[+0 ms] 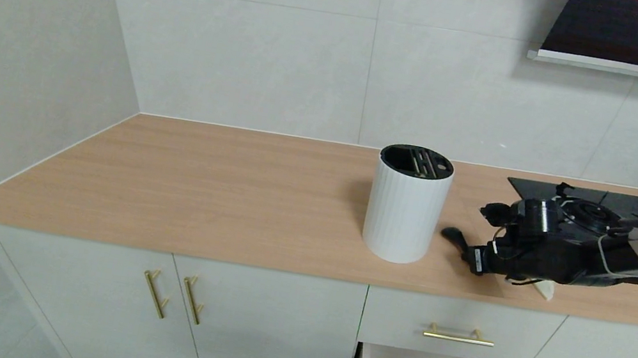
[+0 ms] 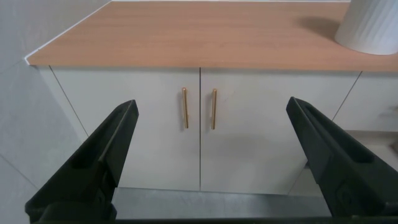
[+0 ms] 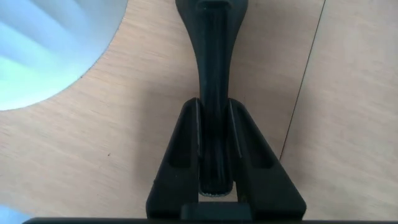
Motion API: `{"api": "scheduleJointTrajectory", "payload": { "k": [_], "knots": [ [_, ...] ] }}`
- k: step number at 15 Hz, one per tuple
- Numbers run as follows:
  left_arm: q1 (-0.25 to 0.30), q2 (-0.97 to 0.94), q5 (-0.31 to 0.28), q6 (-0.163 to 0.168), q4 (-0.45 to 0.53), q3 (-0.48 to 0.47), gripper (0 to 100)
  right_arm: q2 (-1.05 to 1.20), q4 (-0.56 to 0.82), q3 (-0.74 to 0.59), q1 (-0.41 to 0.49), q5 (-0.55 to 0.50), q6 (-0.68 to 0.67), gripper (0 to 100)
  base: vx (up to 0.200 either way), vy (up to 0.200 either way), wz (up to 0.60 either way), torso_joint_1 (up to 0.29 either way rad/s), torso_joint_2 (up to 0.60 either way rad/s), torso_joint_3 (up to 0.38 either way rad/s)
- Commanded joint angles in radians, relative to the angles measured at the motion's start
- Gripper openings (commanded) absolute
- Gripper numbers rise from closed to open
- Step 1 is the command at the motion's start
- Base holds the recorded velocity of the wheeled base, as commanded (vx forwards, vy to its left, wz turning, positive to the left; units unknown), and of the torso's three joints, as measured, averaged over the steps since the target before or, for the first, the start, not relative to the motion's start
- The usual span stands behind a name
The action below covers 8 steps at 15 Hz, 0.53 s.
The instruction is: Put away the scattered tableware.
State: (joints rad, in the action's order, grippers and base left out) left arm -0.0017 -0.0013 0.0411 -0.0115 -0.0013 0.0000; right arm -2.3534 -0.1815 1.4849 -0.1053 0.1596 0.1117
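R gripper [image 3: 214, 104] clamped on black utensil handle [image 3: 213, 50] near countertop [image 1: 226, 189] front edge.
Held beside white cutlery holder [image 1: 406, 210], prob to slot it in; L gripper [image 2: 211, 106] fingers apart.

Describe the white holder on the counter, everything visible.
The holder is an upright white cylinder with fine vertical ribs, plastic-looking, topped by a black slotted insert. Something thin and pale shows in a slot. It stands on the wooden counter near the front edge, left of the hob. Only the counter touches it; the right tool, shut on a black handle, lies close on its right, apart from it.
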Motion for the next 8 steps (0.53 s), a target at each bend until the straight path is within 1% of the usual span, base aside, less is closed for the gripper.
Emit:
{"api": "scheduleJointTrajectory", "payload": {
  "k": [1,3,5,6,8],
  "knots": [
    [0.000,0.001,0.000,-0.001,0.000,0.000,100,0.152,0.016,-0.078,0.003,-0.003,-0.072,0,0.000,0.000,0.00,0.000,0.00,0.000],
    [0.000,0.001,0.000,-0.001,0.000,0.000,100,0.290,0.045,-0.161,0.001,-0.009,-0.142,0,0.000,0.000,0.00,0.000,0.00,0.000],
    [0.000,0.001,0.000,0.001,0.000,0.000,100,0.451,0.126,-0.265,-0.002,-0.063,-0.196,0,0.000,0.000,0.00,0.000,0.00,0.000],
    [0.000,0.001,0.000,-0.001,0.000,0.000,100,0.519,0.166,-0.321,-0.005,-0.069,-0.227,0,0.000,0.000,0.00,0.000,0.00,0.000],
    [0.000,0.001,0.000,-0.001,0.000,0.000,100,0.605,0.188,-0.426,-0.022,-0.078,-0.247,0,0.000,0.000,0.00,0.000,0.00,0.000]
  ]
}}
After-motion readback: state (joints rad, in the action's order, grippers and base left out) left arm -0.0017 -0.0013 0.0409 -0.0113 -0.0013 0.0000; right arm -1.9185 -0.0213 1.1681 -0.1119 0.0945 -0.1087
